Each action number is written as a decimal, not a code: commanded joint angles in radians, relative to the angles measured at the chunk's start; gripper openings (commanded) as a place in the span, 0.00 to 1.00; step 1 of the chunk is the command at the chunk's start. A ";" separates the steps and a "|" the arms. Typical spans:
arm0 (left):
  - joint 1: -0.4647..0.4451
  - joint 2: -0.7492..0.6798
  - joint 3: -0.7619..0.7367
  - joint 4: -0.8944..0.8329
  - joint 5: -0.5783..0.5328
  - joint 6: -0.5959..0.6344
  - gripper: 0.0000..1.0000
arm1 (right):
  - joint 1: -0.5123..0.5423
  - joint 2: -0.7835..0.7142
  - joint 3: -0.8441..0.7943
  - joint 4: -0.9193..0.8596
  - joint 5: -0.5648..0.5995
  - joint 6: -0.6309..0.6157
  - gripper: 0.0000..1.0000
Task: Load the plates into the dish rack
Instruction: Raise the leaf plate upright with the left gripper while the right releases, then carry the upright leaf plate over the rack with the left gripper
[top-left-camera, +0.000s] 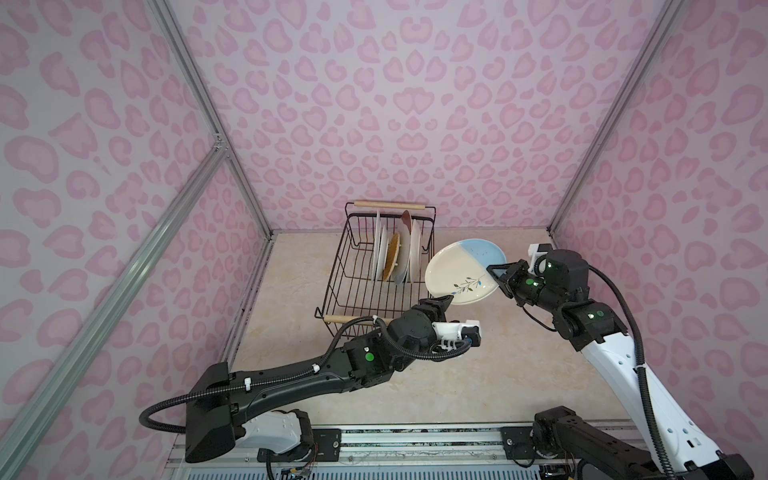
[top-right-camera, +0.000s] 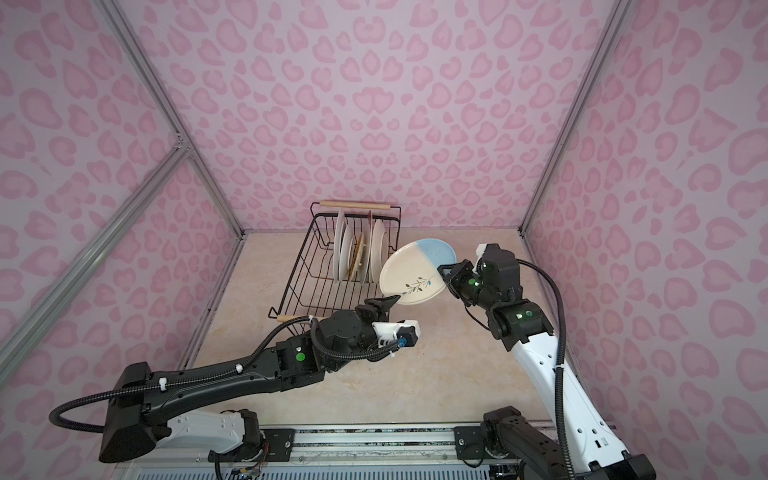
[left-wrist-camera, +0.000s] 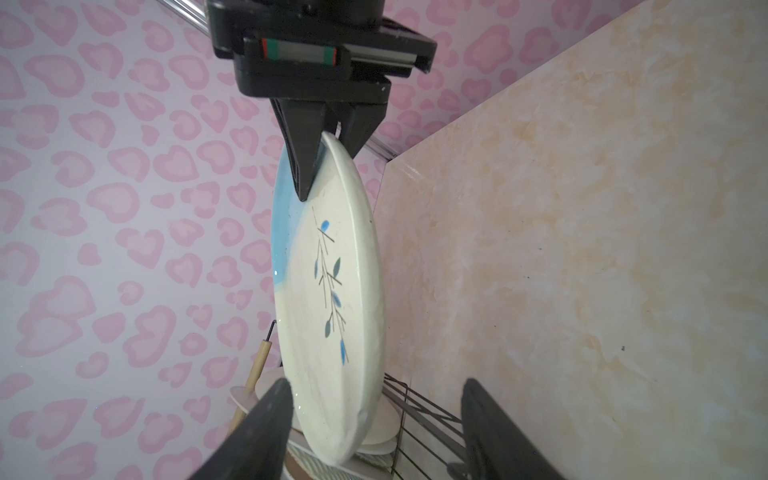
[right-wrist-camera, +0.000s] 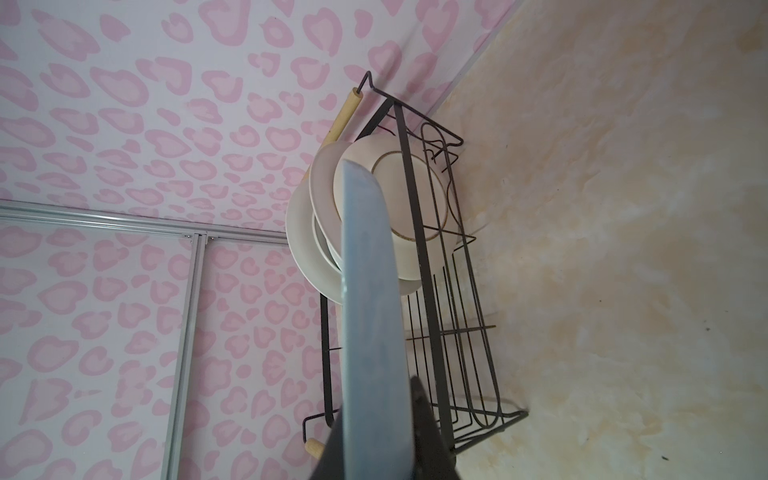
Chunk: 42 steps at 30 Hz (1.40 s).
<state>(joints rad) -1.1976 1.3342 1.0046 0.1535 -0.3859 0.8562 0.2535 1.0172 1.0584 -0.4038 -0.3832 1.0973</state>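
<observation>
The step in hand looks like a handover of the last loose plate, and it calls for care. The dish rack (top-left-camera: 357, 291) sits at 12 o'clock on the worktop (top-left-camera: 457, 374). The left pincer (top-left-camera: 444, 300) stands open at about 7 o'clock on the cream-and-blue sprig plate (top-left-camera: 461, 270). In the left wrist view its jaws straddle the rim, neither finger closed on the plate yet. The plate hangs tilted in the air at 3 o'clock of the rack, just beside its side wire; whether it touches that wire cannot be told. The right pincer (top-left-camera: 495, 272) is clamped on the plate's blue rim at 3 o'clock. To do this well, the left pincer should probably close deep and square on the rim before the right one lets go. The plate then wants turning on edge, parallel to the racked plates (top-left-camera: 413, 249), and lowering into the free wires at their 9 o'clock without knocking them. Counted: one rack with two wooden handles, far (top-left-camera: 388, 204) and near (top-left-camera: 338, 319). At least five plates stand on edge in it, among them a yellow woven-look plate (top-left-camera: 392, 257); they overlap too much for a sure total. One plate is held, two pincers are in view, and no plate shows on the worktop.
</observation>
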 joint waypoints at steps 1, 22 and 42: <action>-0.006 0.039 0.030 0.096 -0.069 0.041 0.58 | 0.003 -0.015 0.010 0.096 -0.002 0.035 0.00; -0.015 0.207 0.103 0.230 -0.207 0.084 0.14 | 0.003 -0.037 -0.017 0.118 -0.020 0.071 0.00; -0.022 0.190 0.110 0.239 -0.272 0.000 0.04 | 0.009 -0.029 -0.014 0.178 -0.041 0.053 0.54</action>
<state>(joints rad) -1.2194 1.5391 1.0958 0.3370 -0.6205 0.8700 0.2619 0.9928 1.0397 -0.3107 -0.4019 1.1778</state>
